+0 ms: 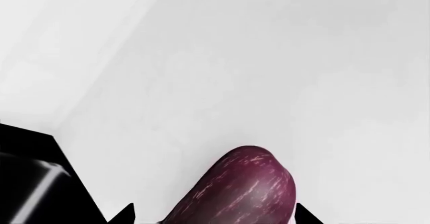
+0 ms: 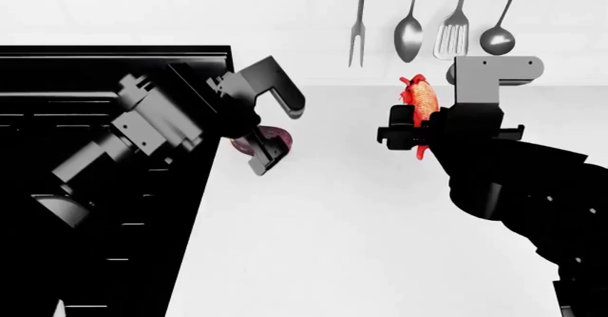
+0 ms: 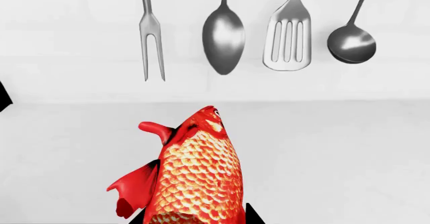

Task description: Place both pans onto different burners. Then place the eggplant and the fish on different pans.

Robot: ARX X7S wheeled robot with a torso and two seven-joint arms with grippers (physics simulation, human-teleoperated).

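My left gripper [image 2: 269, 133] clamps the eggplant [image 2: 275, 140]; my right gripper [image 2: 411, 135] holds the fish [image 2: 423, 97], both lifted for carrying to pans.

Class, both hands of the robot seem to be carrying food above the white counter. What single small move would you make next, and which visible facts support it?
Probably swing the left hand leftward over the glossy black gas stove. It seems closed on the stubby dark purple eggplant, right beside the stove's edge, while the right hand holds the scaly red-orange fish farther away. No pan is discernible in these views, so find one first.
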